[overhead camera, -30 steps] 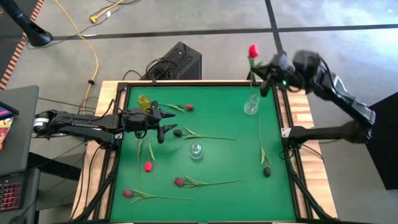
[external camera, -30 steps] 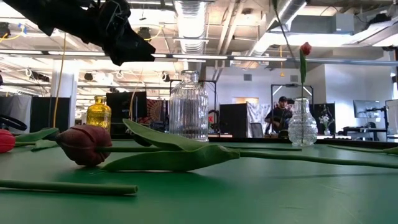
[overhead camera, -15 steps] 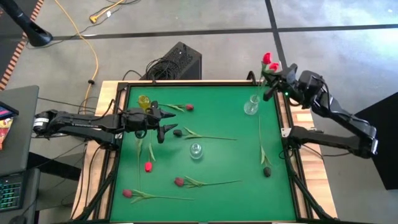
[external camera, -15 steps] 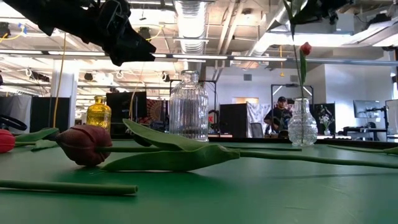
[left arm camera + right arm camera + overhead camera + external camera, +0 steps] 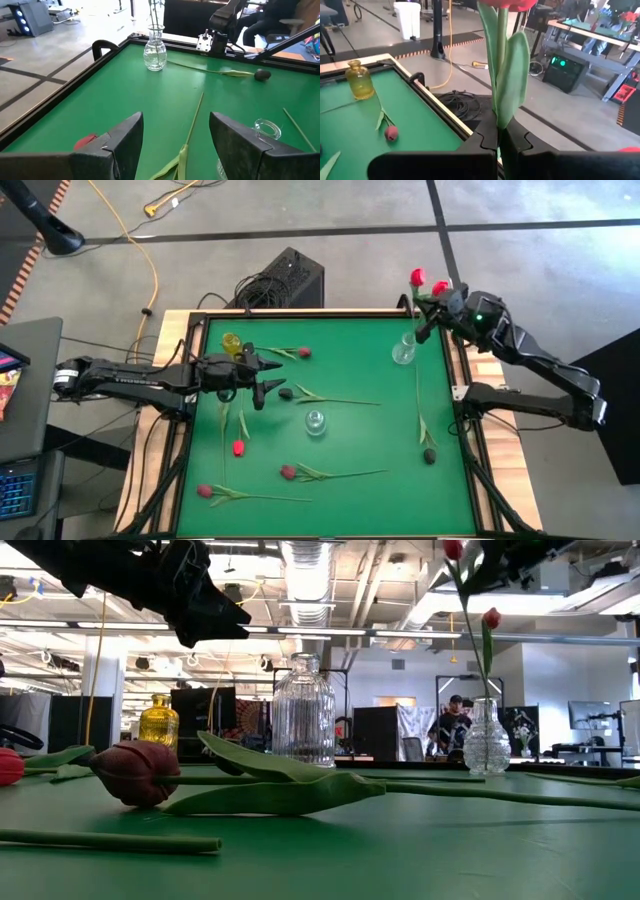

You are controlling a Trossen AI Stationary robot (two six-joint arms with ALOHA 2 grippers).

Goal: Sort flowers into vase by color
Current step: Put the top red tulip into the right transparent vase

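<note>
My right gripper (image 5: 437, 307) is above the table's far right corner, shut on a red flower (image 5: 501, 65) whose head (image 5: 417, 277) is up. Below it stands a clear vase (image 5: 404, 350) with another red flower (image 5: 491, 618) in it. Whether the held stem reaches the vase's mouth I cannot tell. My left gripper (image 5: 263, 377) hovers open over the table's left half, above a green stem (image 5: 192, 117). Several flowers lie flat on the green table (image 5: 360, 510): red (image 5: 238, 447), crimson (image 5: 288, 472), dark (image 5: 429, 456). There is also a yellow vase (image 5: 231, 342) and a middle clear vase (image 5: 316, 422). My right gripper pinches the red flower's stem and a leaf (image 5: 498, 127) between its two fingers, some way below the head. The fingers come about level from the table's right side and lie across the stem. The flower stands upright, lifted clear, with its head above the fingers.
A raised black rim (image 5: 458, 395) frames the table. A black box and cables (image 5: 285, 280) lie on the floor beyond the far edge. In the low view a person (image 5: 452, 725) sits far back in the room.
My right gripper has come down toward the clear vase at the far right, carrying the red flower upright. The flower's head has sunk into the low view's top edge. My left gripper has kept still.
</note>
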